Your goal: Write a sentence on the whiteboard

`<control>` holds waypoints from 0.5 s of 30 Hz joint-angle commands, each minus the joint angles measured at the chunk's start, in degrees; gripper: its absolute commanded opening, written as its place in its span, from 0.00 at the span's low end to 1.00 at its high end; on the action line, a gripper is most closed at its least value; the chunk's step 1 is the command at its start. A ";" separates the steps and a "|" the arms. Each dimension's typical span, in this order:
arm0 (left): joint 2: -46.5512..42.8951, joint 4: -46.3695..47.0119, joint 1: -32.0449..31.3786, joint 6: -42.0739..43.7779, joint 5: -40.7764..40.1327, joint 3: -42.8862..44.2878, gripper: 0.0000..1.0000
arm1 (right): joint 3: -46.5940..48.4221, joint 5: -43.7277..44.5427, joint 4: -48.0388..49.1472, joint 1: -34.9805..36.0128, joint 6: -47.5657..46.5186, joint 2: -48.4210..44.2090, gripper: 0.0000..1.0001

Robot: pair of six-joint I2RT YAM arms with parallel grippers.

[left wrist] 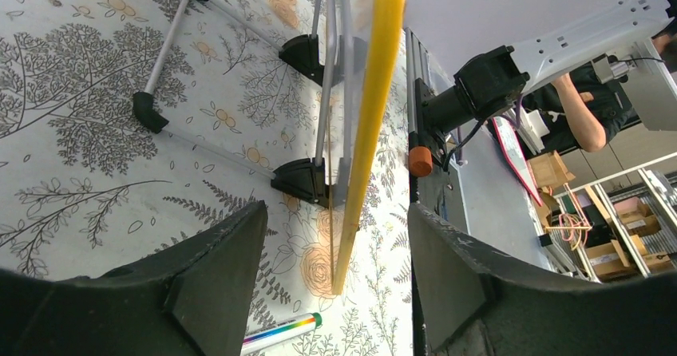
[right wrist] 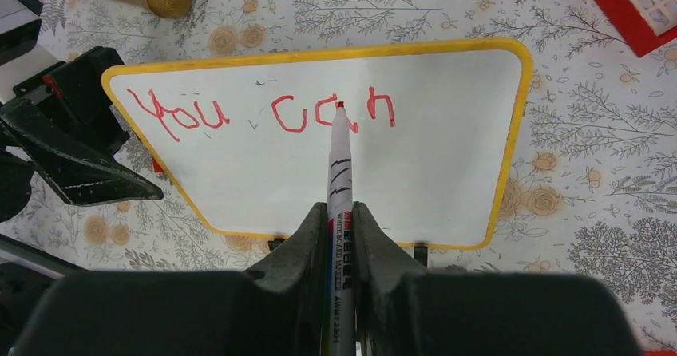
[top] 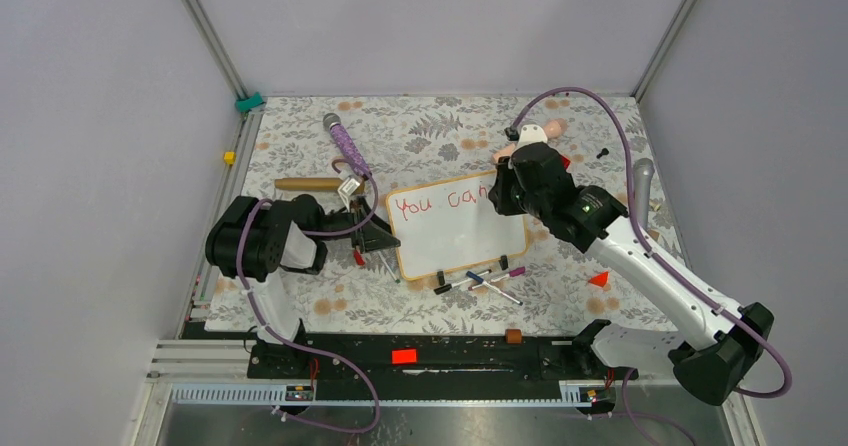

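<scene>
The sentence (right wrist: 263,112) reads only "You can", in red, along the top of the whiteboard (right wrist: 415,180); the remaining words are not yet written. The whiteboard stands propped on its black feet at the middle of the floral table cover (top: 420,131), between the two arms. It is judged light, thin and stiff, with a slick face. It is liable to slide or tip under pen pressure, so it is best held by the frame at a side edge, clear of the lettering. The right gripper (right wrist: 339,220) is pinched on a whiteboard marker (right wrist: 338,164), tip at the word "can"; contact with the surface cannot be confirmed. The left gripper (left wrist: 335,212) is spread, its fingers either side of the board's yellow edge, with no touch evident. In the top view the right arm covers the board's upper right corner but not the lettering. The left wrist view shows the board edge-on only.
</scene>
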 commanded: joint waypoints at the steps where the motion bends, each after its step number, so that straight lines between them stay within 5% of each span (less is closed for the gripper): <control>1: -1.06 4.04 -0.38 3.11 0.51 0.51 0.66 | 2.19 -0.96 1.36 -0.14 0.48 0.69 0.00; 15: -2.05 4.03 1.31 2.28 0.56 1.50 0.66 | 5.87 -0.72 1.24 4.63 -1.20 3.06 0.00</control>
